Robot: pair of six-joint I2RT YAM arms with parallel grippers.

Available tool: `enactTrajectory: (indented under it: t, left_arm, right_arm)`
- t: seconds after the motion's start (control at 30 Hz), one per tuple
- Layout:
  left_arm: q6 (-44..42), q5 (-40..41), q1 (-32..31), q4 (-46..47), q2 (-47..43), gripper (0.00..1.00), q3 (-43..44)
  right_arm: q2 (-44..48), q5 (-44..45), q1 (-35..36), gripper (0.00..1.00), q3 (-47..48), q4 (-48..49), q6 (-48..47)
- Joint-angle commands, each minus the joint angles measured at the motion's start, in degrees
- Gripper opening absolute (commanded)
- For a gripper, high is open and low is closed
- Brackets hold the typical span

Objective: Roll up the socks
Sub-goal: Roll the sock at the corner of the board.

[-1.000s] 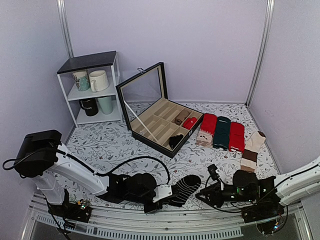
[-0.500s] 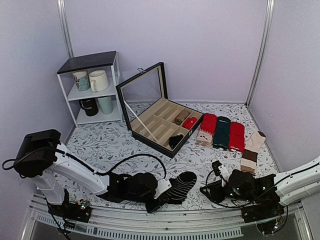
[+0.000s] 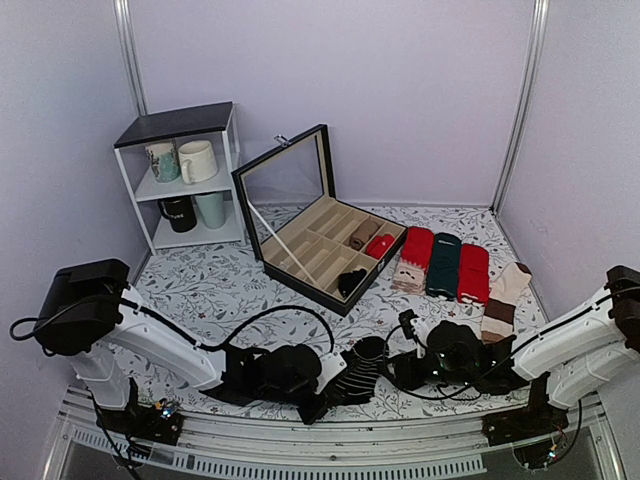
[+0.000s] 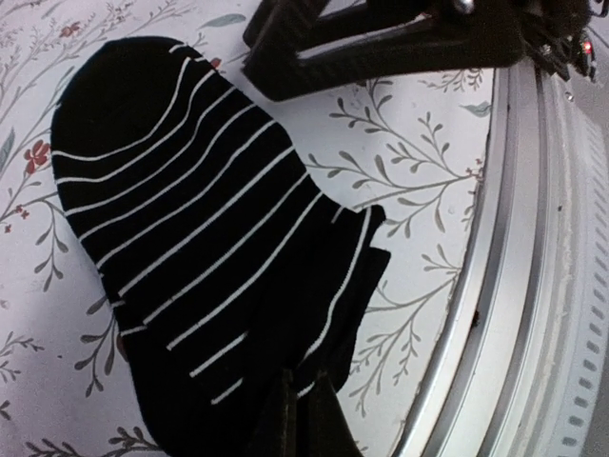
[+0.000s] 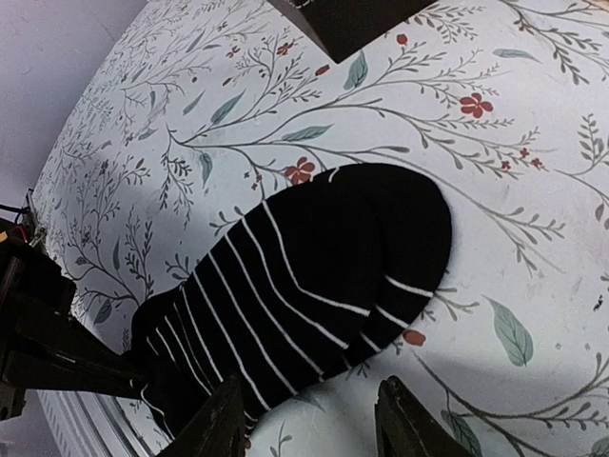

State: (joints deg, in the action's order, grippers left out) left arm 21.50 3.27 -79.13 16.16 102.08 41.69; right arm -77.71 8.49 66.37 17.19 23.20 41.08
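A black sock with white stripes (image 3: 362, 366) lies flat on the floral table near the front edge. It also shows in the left wrist view (image 4: 181, 228) and the right wrist view (image 5: 314, 271). My left gripper (image 3: 328, 388) is shut on the sock's cuff end (image 4: 314, 381), its fingers (image 4: 328, 428) pressed together. My right gripper (image 3: 397, 365) is open just to the right of the sock's toe, low over the table. Its fingers (image 5: 221, 424) straddle the sock's near edge without touching it. The right gripper also shows in the left wrist view (image 4: 381, 48).
An open black compartment box (image 3: 330, 250) holds rolled socks. Red and green socks (image 3: 442, 264) and a beige-brown sock (image 3: 502, 300) lie at the back right. A white shelf with mugs (image 3: 185, 175) stands at the back left. The table's metal rail (image 4: 533, 286) runs close by.
My right arm has swung left and forward, bringing its open gripper up to the sock's toe. My left gripper has kept its hold on the cuff, and the sock has shifted slightly left.
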Motion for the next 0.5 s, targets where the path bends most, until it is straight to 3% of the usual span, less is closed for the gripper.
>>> enactTrajectory:
  t: [0.0, 0.1, 0.23, 0.47]
  left_arm:
    - [0.4, -0.9, -0.7, -6.4, 2.7, 0.00, -0.8]
    - [0.1, -1.8, -0.6, -7.9, 3.5, 0.00, 0.3]
    - [0.1, -2.9, -0.4, -9.9, 4.2, 0.00, 1.5]
    - [0.6, -5.6, -0.1, -11.0, 5.4, 0.00, 2.2]
  right_arm:
    - [-4.4, -6.3, -1.6, 0.48, 1.7, 9.3, -4.1]
    - [-5.5, -9.3, -1.5, 0.45, 1.9, 12.3, -8.7]
    - [-4.5, -12.4, -0.8, 0.45, -5.3, 23.9, -12.0]
    - [-3.0, -10.2, 7.5, 0.45, -12.0, 33.3, -18.4]
